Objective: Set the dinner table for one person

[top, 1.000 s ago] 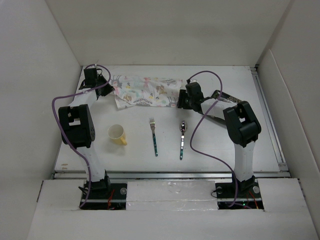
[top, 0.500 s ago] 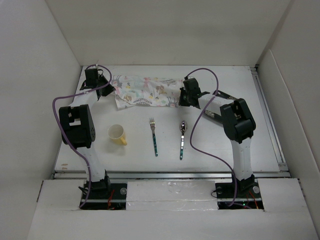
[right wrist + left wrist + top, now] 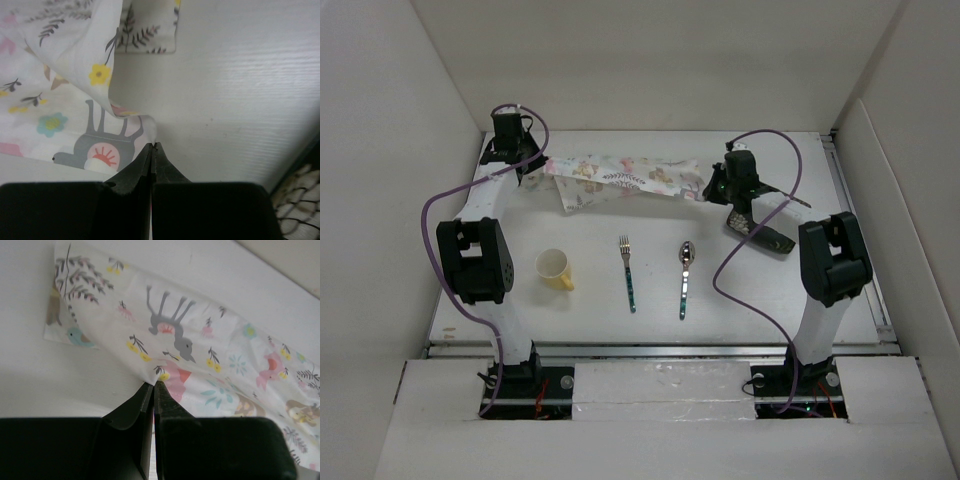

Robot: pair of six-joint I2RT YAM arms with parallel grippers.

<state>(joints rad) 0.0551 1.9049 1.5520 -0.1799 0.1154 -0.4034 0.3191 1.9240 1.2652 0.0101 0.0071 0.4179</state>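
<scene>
Top external: the dinner table (image 3: 820, 300) lay flat under both arms, long axis running left-right, short axis near-far. Left gripper (image 3: 534, 164) was over the far-left part, right gripper (image 3: 713, 188) far & right of centre. Left wrist cam: jaws pinched tight on an edge of the animal-print placemat (image 3: 620, 178), w/ white tabletop just below the fingertips. Right wrist cam: jaws closed on a placemat corner, bare table below & to the right. Placemat was stretched left-right btwn the grippers. Yellow mug (image 3: 554, 268), fork (image 3: 629, 272) & spoon (image 3: 685, 278) lay on the near half, handles pointing near.
</scene>
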